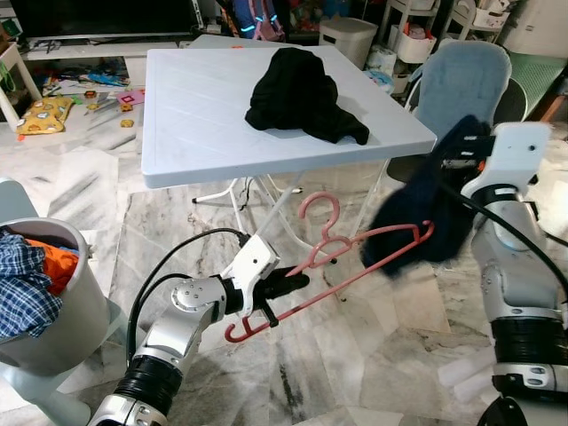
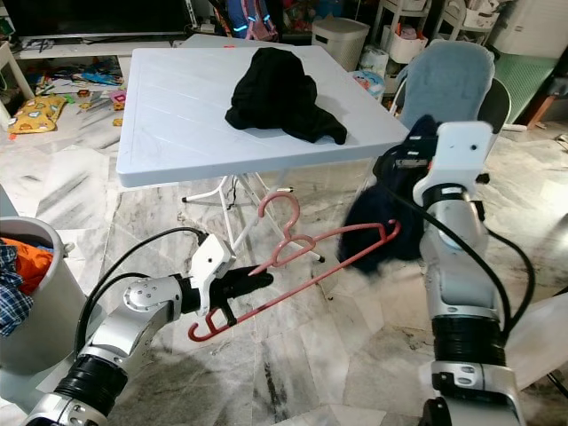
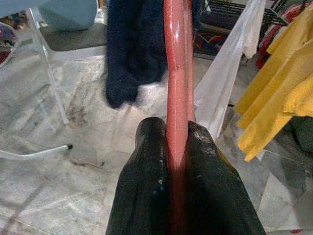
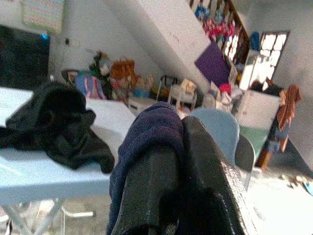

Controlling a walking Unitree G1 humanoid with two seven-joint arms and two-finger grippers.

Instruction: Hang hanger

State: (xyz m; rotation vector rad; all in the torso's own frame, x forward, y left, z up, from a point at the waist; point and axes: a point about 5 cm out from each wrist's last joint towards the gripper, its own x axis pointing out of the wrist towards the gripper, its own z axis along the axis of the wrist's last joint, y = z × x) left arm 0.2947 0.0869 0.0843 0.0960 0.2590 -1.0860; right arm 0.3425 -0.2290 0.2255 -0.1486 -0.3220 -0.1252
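Currently left gripper (image 1: 288, 282) is clamped on the pink hanger (image 1: 355, 257), low in front of the table (image 1: 204, 115). Hanger long axis runs from 8 o'clock at the gripper up to 2 o'clock; hook (image 1: 321, 216) points to 12. Its far end sits at the navy garment (image 1: 435, 217), touching or just inside, can't tell. Right gripper (image 4: 183, 161) fingers are pinched on that garment, at 3 o'clock. Black cloth (image 1: 302, 93) lies on the table; laundry bin (image 1: 53, 311) at 9 o'clock.

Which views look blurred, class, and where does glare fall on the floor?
Right eye view: the dark garment in the right pincer is motion-smeared. Right wrist view: soft throughout. Left wrist view: the left pincer and pink hanger are sharp. Left eye view: glare on the marble floor.
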